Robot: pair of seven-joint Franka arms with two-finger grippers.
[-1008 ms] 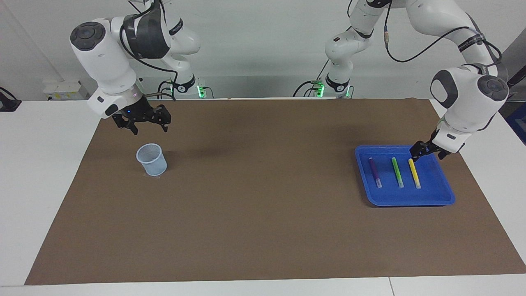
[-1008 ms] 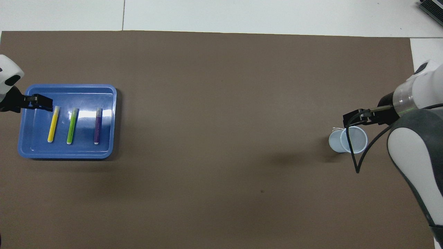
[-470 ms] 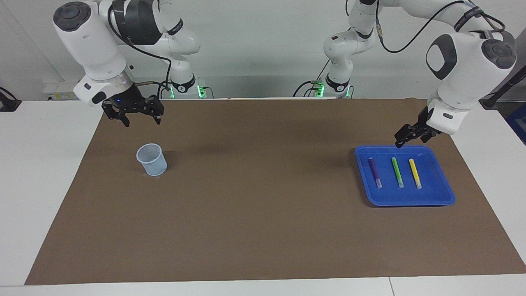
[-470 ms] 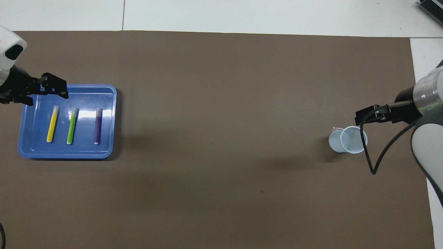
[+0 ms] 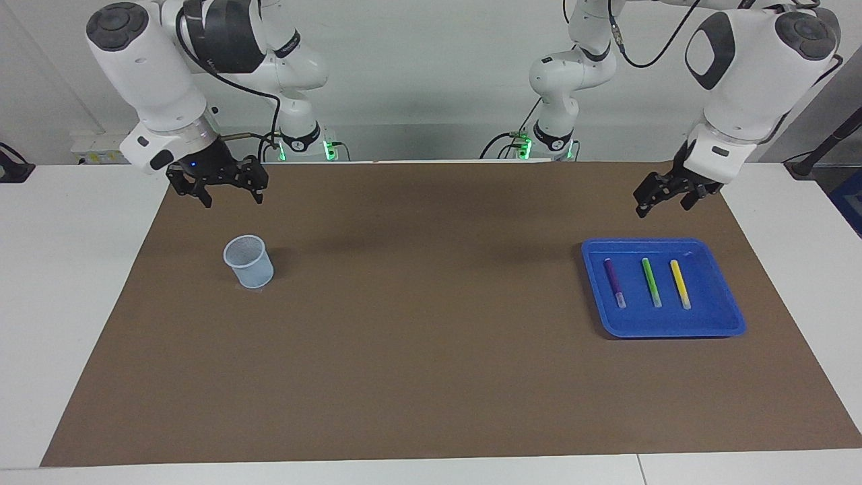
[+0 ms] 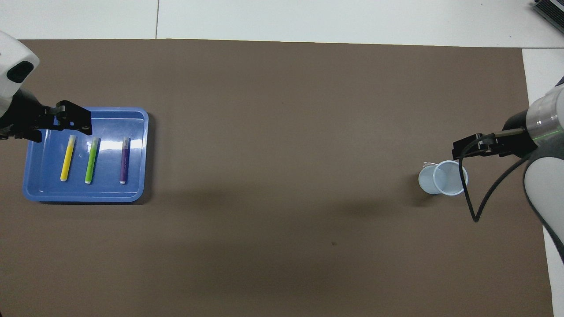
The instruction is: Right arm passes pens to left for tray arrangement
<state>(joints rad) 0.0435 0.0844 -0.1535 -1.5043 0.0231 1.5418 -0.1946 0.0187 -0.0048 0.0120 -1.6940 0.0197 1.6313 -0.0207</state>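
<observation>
Three short slim marker pens are lying side by side in the shallow bright blue plastic tray (image 5: 731, 316), which is sitting toward the left arm's end of the brown table mat (image 5: 431, 364). The purple pen (image 5: 613, 282), the green pen (image 5: 651, 282) and the yellow pen (image 5: 679, 283) are resting parallel to one another and apart, none touching its neighbour, each with its whitish end pointing away from the robots. That neat spacing looks like the arrangement the job is asking for, so I am judging the work to be at or very near its finish, with nothing left to hand across.

The small clear bluish plastic cup (image 5: 249, 261) is standing upright toward the right arm's end of the mat, and from above it is looking empty, which fits its being the place the pens came from.

The left gripper (image 5: 662, 193) is hanging in the air over the mat just beside the tray's robot-side rim, its wrist bent downward from a high elbow, fingers spread and holding nothing. The right gripper (image 5: 225, 185), showing a thin green light at its wrist, is hovering over the mat beside the cup, tilted downward too, fingers likewise spread and empty.
</observation>
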